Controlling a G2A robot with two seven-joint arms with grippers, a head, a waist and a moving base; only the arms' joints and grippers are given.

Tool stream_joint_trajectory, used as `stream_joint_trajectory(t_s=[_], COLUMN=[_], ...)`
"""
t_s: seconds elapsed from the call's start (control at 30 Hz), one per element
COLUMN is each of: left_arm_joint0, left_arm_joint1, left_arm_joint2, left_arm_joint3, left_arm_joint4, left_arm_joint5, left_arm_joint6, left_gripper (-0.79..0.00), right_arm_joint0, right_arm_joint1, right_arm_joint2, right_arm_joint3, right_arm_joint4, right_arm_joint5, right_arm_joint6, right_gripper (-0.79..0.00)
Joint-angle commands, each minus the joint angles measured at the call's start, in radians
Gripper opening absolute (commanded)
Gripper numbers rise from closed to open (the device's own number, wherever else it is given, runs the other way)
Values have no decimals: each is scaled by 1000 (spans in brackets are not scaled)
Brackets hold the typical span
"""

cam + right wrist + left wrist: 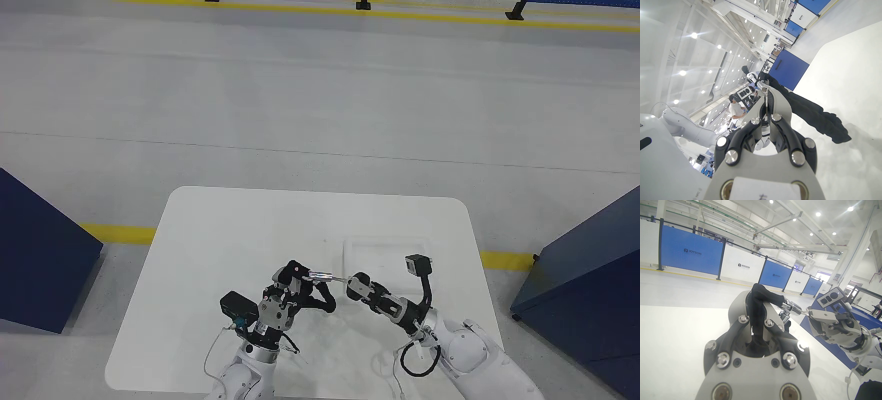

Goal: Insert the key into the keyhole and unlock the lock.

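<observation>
Steel key (766, 106) tight in right hand (768, 97), tip at keyhole (765, 88); lock (792, 308) tight in left hand (760, 306)

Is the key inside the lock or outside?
Inside: the key, pinched in the right gripper, has its tip in the keyhole of the lock.

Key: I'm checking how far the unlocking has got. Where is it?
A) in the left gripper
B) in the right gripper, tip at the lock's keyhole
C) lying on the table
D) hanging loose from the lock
B: the right wrist view shows the key pinched in the right gripper, its tip at the keyhole of the lock.
</observation>
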Motion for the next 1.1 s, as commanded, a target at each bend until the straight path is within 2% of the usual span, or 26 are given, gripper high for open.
stream_joint_trajectory(t_s=[0.0,0.73,1.07], left_arm_joint0=[0,0,3], left_arm_joint1=[0,0,0], left_arm_joint2=[0,0,-2], left_arm_joint3=[0,0,-11], left_arm_joint4=[0,0,-15], left_arm_joint5=[0,0,-11], left_arm_joint6=[0,0,-22], left_gripper=[-785,-785,-785], right_arm_joint0=[1,24,8], right_arm_joint1=[-2,-11,8], right_arm_joint2=[1,23,81], right_arm_joint3=[1,29,43], right_arm_joint4=[1,77,135], right_arm_joint5=[-1,-1,-10], right_arm_joint6=[5,146,288], right_gripper=[-785,-785,-785])
